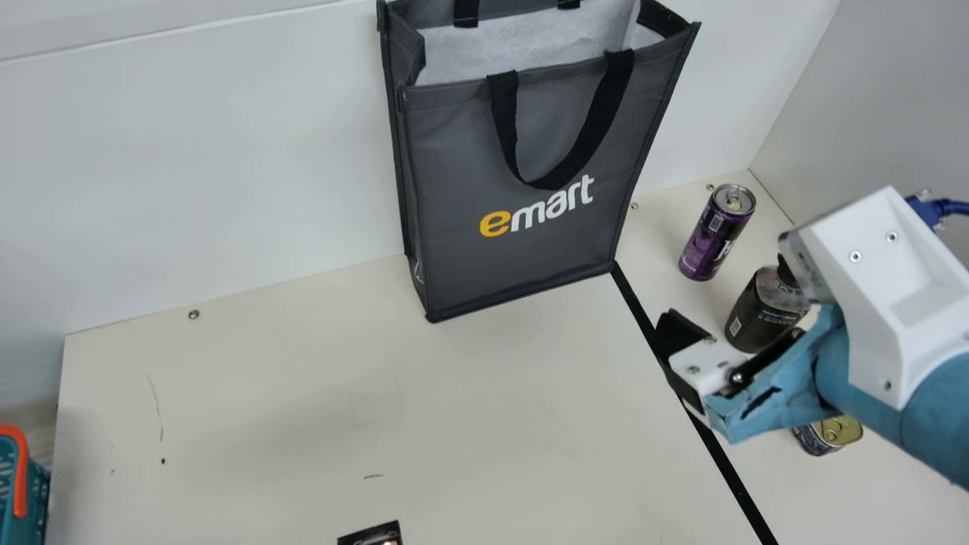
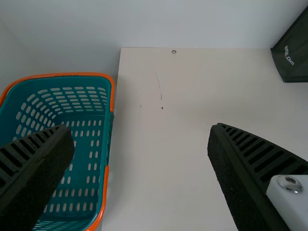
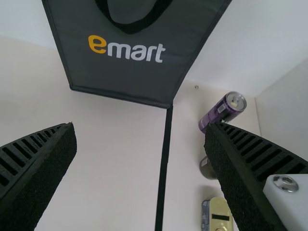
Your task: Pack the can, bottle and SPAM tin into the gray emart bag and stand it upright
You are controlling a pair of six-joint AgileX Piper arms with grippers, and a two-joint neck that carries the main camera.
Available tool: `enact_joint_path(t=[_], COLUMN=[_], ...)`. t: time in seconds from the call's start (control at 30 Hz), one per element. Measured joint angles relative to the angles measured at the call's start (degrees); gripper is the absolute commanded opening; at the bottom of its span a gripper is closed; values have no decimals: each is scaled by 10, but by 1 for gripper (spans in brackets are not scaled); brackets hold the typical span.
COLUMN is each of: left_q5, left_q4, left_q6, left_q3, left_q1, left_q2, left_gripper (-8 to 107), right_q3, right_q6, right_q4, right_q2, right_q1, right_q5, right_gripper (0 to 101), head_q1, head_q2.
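The gray emart bag stands upright and open-topped against the back wall, its front also in the right wrist view. Right of it on the table are the purple can, the dark bottle and the SPAM tin, the latter two partly behind my right arm. My right gripper is left of the bottle; in the right wrist view my right gripper is open and holds nothing, one finger overlapping the bottle. My left gripper is open and empty, with a bag corner in the distance.
A teal basket with an orange rim stands at the table's left edge. A black strip runs across the table below the bag. A small dark printed item pokes in at the main view's bottom edge. Walls close off the back and right.
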Motion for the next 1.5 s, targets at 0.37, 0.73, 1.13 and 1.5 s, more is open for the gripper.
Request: enact_joint_path(t=[0.37, 0.73, 1.13, 1.5], left_q5=[0, 0, 0, 0], left_q4=[0, 0, 0, 0], left_q6=[0, 0, 0, 0], left_q3=[0, 0, 0, 0], left_q1=[0, 0, 0, 0], left_q2=[0, 0, 0, 0], left_gripper=[90, 90, 90, 90], right_q3=[-80, -162, -242, -321], right_q6=[-80, -157, -215, -263], right_q4=[6, 35, 56, 63], right_q2=[63, 129, 199, 268], right_q1=[-15, -43, -64, -62], right_q5=[15, 25, 28, 28], right_gripper=[95, 95, 95, 95], head_q1=[0, 0, 0, 0], head_q2=[0, 1, 1, 1])
